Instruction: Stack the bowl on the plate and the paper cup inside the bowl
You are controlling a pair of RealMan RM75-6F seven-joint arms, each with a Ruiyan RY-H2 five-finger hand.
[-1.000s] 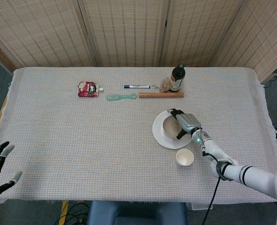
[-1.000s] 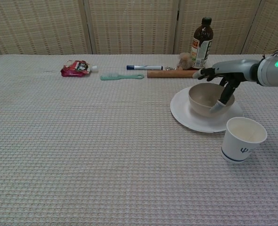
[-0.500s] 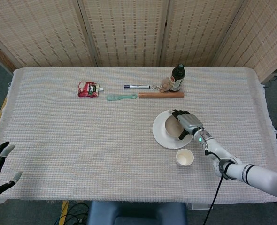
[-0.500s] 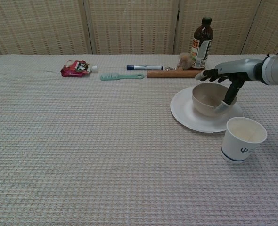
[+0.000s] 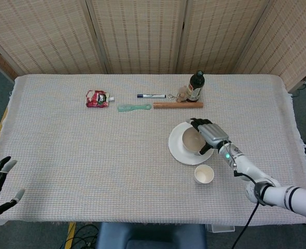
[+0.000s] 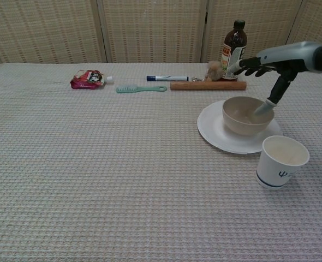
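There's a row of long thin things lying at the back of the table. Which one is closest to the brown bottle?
The wooden stick. One end of it lies right beside the brown bottle, while the marker pen and the green brush lie farther left along the table.

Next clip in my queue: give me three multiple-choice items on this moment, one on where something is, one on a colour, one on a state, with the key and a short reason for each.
1. Where is the bowl?
A. On the plate
B. Beside the brush
C. Inside the paper cup

2. What colour is the brush lying near the marker?
A. Red
B. Light green
C. Black

3. What is the state of the paper cup?
A. Lying on its side in the bowl
B. Gripped by the right hand
C. Upright on the table, untouched

Key: 1 A, the bowl sits on the white plate in both views. 2 B, the brush is pale green from handle to bristles. 3 C, the cup stands open end up near the plate, while the right hand is raised above the bowl with its fingers apart, holding nothing.
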